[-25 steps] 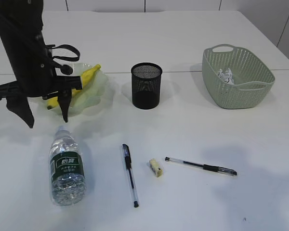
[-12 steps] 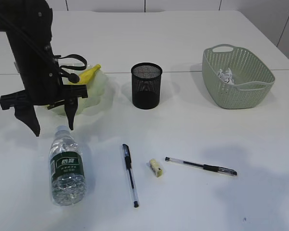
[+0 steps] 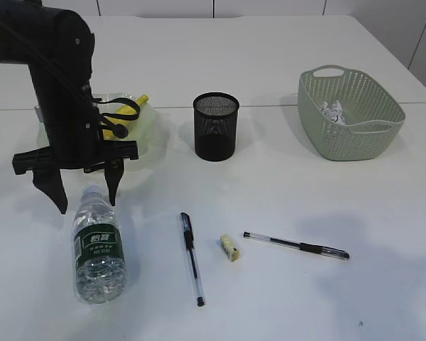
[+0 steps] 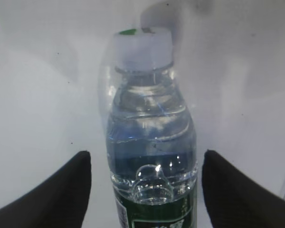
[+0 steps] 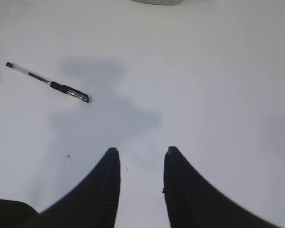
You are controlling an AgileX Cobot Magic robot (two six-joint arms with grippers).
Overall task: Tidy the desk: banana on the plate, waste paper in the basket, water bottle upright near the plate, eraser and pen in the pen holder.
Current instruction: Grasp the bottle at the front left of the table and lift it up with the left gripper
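Left gripper [image 3: 85, 195] hanging open, straddling cap end of water bottle [image 3: 97, 247] lying flat in front of plate [image 3: 150, 128]; needing lower, centred jaws around neck before closing, then tipping upright beside plate.

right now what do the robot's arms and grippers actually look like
Only the left arm shows in the exterior view: matte black, bulky and rounded, with looping black cables beside the wrist. The left gripper has a flat black crossbar and two tapering, blade-like black fingers. In the right wrist view, the right gripper shows two tapering, blurred black fingers. No markings or labels are visible.
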